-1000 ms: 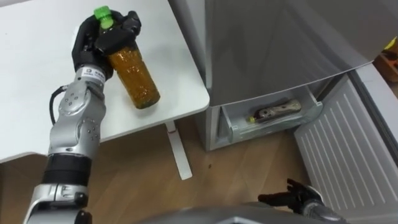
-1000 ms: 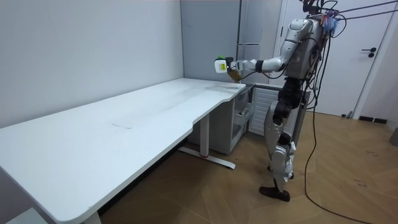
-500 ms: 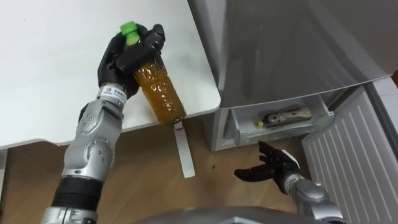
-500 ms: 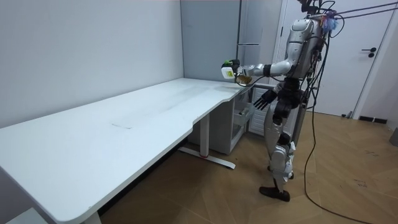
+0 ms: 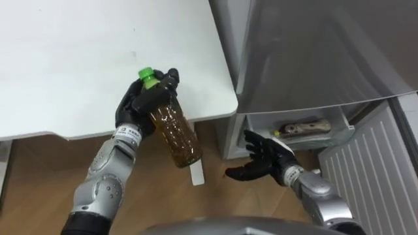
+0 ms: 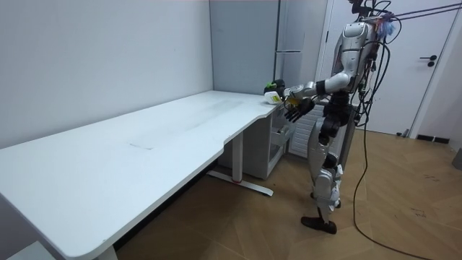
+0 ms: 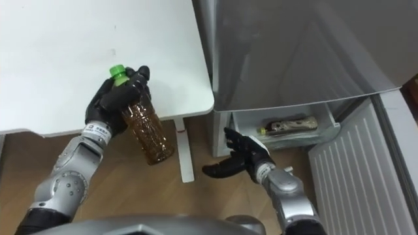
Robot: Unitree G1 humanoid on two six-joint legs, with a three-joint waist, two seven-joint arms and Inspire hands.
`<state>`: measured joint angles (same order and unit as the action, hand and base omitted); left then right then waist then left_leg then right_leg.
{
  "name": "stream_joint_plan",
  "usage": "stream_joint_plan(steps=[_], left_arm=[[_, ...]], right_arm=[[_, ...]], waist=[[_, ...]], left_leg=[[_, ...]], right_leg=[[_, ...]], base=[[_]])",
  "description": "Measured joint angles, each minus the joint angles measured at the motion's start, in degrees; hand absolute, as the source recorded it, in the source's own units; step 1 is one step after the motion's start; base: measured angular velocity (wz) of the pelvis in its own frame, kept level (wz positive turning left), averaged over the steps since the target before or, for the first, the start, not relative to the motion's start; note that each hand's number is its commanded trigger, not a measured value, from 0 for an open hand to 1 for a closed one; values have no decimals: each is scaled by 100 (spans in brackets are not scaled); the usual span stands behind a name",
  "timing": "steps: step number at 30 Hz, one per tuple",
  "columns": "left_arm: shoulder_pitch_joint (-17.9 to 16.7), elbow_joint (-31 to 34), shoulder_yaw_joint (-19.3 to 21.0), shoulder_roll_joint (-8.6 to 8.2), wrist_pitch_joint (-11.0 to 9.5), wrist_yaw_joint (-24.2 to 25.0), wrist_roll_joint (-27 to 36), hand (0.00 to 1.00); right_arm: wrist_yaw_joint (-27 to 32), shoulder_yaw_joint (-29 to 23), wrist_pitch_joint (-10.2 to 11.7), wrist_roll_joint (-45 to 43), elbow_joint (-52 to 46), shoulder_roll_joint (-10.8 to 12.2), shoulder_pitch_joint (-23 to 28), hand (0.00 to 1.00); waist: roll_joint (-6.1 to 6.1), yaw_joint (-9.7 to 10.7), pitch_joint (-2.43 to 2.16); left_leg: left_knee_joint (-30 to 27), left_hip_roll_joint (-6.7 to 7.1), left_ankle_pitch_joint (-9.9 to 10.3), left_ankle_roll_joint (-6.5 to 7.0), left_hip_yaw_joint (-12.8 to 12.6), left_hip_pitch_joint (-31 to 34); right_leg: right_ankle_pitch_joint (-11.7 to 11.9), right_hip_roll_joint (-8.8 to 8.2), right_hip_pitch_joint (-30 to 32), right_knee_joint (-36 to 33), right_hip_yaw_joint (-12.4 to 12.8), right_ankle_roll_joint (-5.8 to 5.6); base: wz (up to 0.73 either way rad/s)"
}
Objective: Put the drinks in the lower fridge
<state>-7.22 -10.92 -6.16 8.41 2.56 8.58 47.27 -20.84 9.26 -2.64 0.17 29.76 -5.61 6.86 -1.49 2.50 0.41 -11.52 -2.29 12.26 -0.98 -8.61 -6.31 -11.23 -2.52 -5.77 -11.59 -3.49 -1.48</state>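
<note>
Bottle (image 5: 177, 134) clamped at top end in left hand (image 5: 139, 106); right hand (image 5: 264, 163) open-fingered at 4 o'clock; may swing & slip.

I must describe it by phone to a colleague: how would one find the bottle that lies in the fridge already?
Find the grey fridge right of the white table; its lower part stands open, showing a pale drawer. In that drawer a bottle lies on its side. Unlike the amber, green-capped bottle gripped in the left hand, it is held by nothing.
</note>
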Motion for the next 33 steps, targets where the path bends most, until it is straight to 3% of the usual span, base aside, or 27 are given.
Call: stream_joint_plan(steps=[3,9,14,19,26,29,33], left_arm=[[3,49,-94,0,0,22,5,100],[-9,97,-99,30,-1,124,5,100],[-9,102,-102,30,-44,336,-20,100],[-3,125,-140,97,-115,350,-30,100],[-7,314,-219,221,-133,344,-86,100],[-7,342,-309,256,-275,321,-539,100],[-7,343,-359,262,-280,331,-998,100]], right_arm=[[-255,85,0,1,-72,-14,-25,0],[-662,90,-5,1,-93,-81,-35,0],[-1005,132,-5,-7,-109,-128,-36,0],[-1325,345,-5,-7,-367,-246,-68,0],[-1781,469,-5,-1,-594,-314,-70,0],[-1943,541,-3,68,-594,-425,-60,0],[-2137,543,-3,237,-594,-459,-60,0]], waist=[[-16,-106,-9],[-22,-254,-6],[-119,-275,37],[-223,-283,6],[-225,-290,22],[-196,-302,41],[-167,-303,60]], left_leg=[[-24,8,0,0,88,78],[-28,8,0,0,127,126],[-74,13,-1,0,171,201],[-152,18,0,0,245,318],[-198,14,1,0,349,370],[-200,14,2,-1,366,369],[-200,8,2,-1,380,384]], right_leg=[[0,-20,20,11,-144,0],[0,-24,26,-1,-189,0],[0,-35,35,1,-272,0],[-1,-37,88,-3,-327,0],[3,-40,63,0,-462,5],[5,-37,63,-5,-457,7],[10,-34,88,-9,-458,14]], base=[[13],[3],[7],[7],[9],[0],[0]])
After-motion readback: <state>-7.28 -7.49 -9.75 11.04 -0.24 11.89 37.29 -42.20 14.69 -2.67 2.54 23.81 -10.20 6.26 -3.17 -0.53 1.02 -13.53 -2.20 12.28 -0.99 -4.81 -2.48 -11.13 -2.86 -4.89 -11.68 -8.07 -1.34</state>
